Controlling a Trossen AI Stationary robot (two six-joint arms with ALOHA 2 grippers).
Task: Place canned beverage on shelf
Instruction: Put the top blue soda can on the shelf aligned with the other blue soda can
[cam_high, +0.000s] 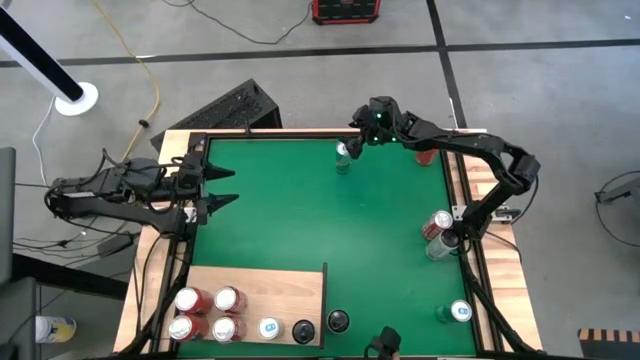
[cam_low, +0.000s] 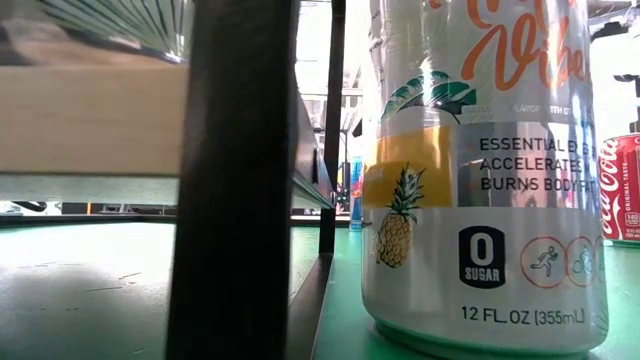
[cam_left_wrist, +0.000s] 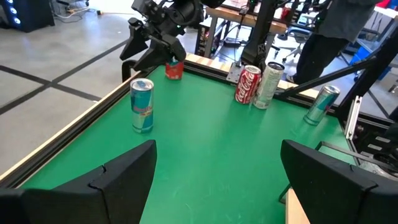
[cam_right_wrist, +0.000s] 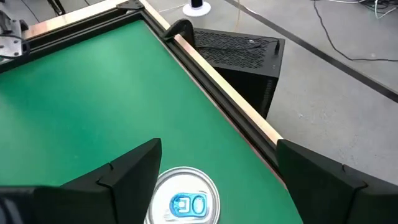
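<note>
Bare green mat (cam_high: 320, 215) mid-table; cans crowding the shelf (cam_high: 285, 285) front edge and right rim.

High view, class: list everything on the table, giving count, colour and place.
Green mat: one, covers table.
Pale wooden shelf board: one, picture's bottom left.
Cans on the shelf: six; four red-and-white, one blue-topped, one dark-topped.
White dark-topped can: one, beside shelf.
Slim blue-silver can: one, top edge.
Red can: one, top right.
Red and silver cans: two, right edge.
Green can: one, bottom right.
Left gripper: open, left edge.
Right gripper: open, above slim can.
</note>
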